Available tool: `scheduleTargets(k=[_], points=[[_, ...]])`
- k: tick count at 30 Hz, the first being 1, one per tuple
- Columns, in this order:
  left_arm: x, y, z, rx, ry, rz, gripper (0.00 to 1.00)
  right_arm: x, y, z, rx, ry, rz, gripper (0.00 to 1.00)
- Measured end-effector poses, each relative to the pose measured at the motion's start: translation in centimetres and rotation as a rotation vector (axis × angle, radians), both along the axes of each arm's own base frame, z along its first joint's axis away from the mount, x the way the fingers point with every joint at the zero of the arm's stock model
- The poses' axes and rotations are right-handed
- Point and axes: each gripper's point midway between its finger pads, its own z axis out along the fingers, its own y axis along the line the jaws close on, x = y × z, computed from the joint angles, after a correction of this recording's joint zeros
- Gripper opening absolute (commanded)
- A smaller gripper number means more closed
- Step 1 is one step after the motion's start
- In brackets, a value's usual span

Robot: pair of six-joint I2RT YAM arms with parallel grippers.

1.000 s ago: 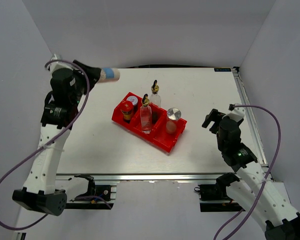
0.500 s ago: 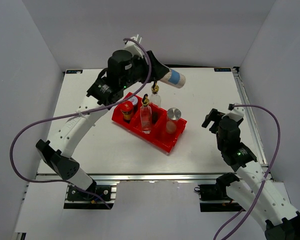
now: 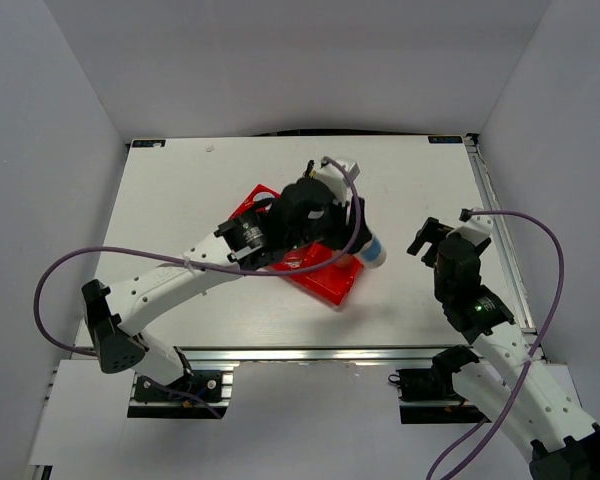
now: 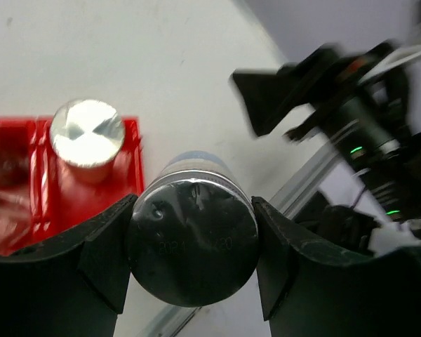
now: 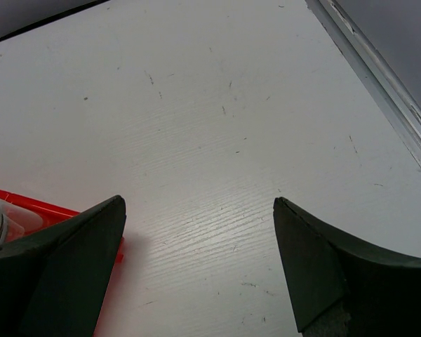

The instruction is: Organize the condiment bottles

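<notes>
My left gripper (image 3: 363,243) is shut on a silver-capped shaker (image 3: 375,251) with a blue label and holds it above the right end of the red divided bin (image 3: 325,285). In the left wrist view the shaker's silver cap (image 4: 191,239) fills the gap between my fingers (image 4: 102,253). A second silver-capped shaker (image 4: 88,132) stands in the bin's end compartment (image 4: 130,165). The tall bottles and the red-lidded jar are hidden under my left arm. My right gripper (image 3: 426,239) is open and empty to the right of the bin; it also shows in the right wrist view (image 5: 198,203).
The bin's right edge (image 5: 28,201) shows at the left of the right wrist view, with bare white table (image 5: 217,126) ahead. A metal rail (image 3: 500,230) runs along the table's right edge. My right arm (image 4: 337,105) shows beyond the held shaker.
My left arm has swung from the back left corner across the bin to its right end, carrying the blue-labelled shaker. The right arm has not moved.
</notes>
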Motion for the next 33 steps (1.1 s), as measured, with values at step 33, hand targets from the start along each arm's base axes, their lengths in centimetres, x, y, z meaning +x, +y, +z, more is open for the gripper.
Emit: scheduleTargets(k=[33], points=[[4.0, 5.4, -16.3, 0.405, 0.083, 0.337, 0.32, 0.1, 0.2, -0.5, -0.005, 0.017, 0.008, 0.89]])
